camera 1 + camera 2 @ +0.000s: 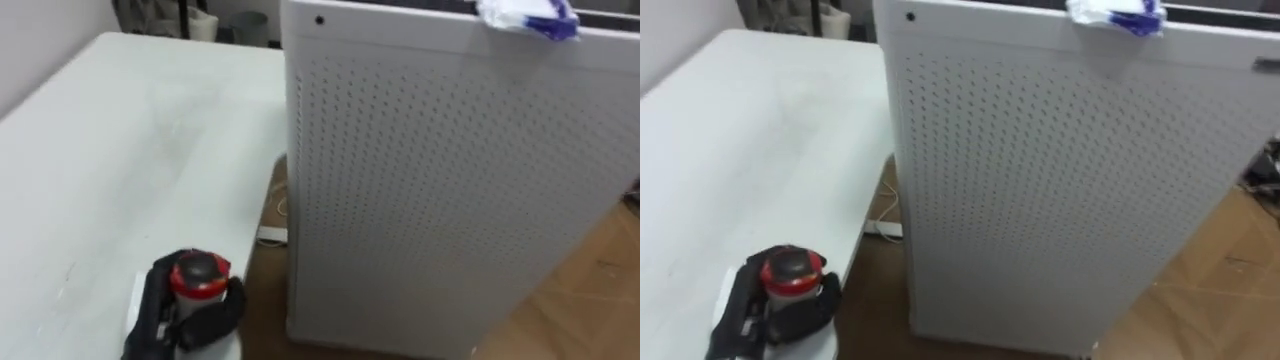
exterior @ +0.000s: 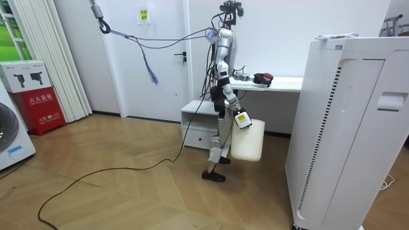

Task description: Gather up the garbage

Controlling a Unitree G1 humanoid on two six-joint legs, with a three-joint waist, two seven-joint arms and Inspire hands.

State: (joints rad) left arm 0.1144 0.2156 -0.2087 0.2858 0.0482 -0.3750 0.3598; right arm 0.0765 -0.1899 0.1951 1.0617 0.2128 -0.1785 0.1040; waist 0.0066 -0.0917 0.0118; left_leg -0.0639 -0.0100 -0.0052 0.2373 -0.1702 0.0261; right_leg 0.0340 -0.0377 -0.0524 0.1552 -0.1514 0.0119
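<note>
Standing beside the long white bench [image 1: 120, 150], looking toward the tall white perforated cabinet [image 1: 450, 200]. Up on the cabinet's top: the crumpled white-and-blue wrapper [image 1: 527, 17], not the garbage being picked, well apart from the robot. Hanging low at the right hand [image 2: 238, 117] in the room view: a white plastic bin [image 2: 248, 139]. Cannot tell whether clamped on it or merely hooked, being too small to read.

Step in hand, by the look of it: closing the left gripper on the red-capped container at the bench edge to pick it up. Best done by gripping the container squarely, keeping the bin off the cabinet's side. Then bring the container over the bin and let it drop in.
</note>
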